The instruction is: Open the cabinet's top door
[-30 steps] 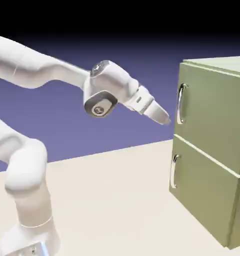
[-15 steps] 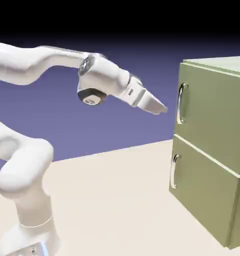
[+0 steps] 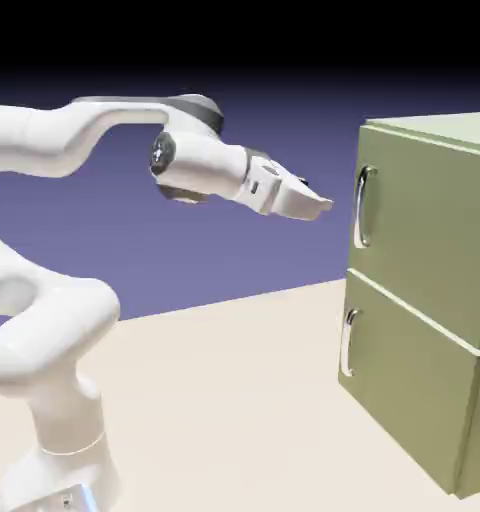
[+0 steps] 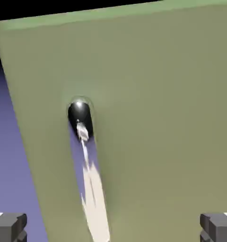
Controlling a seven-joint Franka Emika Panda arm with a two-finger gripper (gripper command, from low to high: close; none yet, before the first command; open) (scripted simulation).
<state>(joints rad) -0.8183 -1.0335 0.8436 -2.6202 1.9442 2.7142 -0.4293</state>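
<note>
The olive-green cabinet point(image 3: 434, 300) stands at the right of the exterior view with two stacked doors. The top door point(image 3: 424, 225) is shut flat and carries a curved vertical silver handle point(image 3: 362, 206) near its left edge. My gripper point(image 3: 322, 205) hangs in the air just left of that handle, level with its upper part and a short gap away. In the hand view the top door point(image 4: 158, 118) fills the picture, its handle point(image 4: 87, 165) runs down the middle-left, and the two grey fingertips point(image 4: 9, 226) stand far apart at the bottom corners, open with nothing between them.
The lower door point(image 3: 404, 385) with its shorter silver handle point(image 3: 348, 343) sits below the top one. The cabinet rests on a pale table point(image 3: 234, 400). My white arm point(image 3: 54, 300) rises from the lower left and bends over toward the cabinet.
The hand has risen and levelled out, now pointing more straight at the top door's handle. The elbow has swung forward. The gripper has stayed open.
</note>
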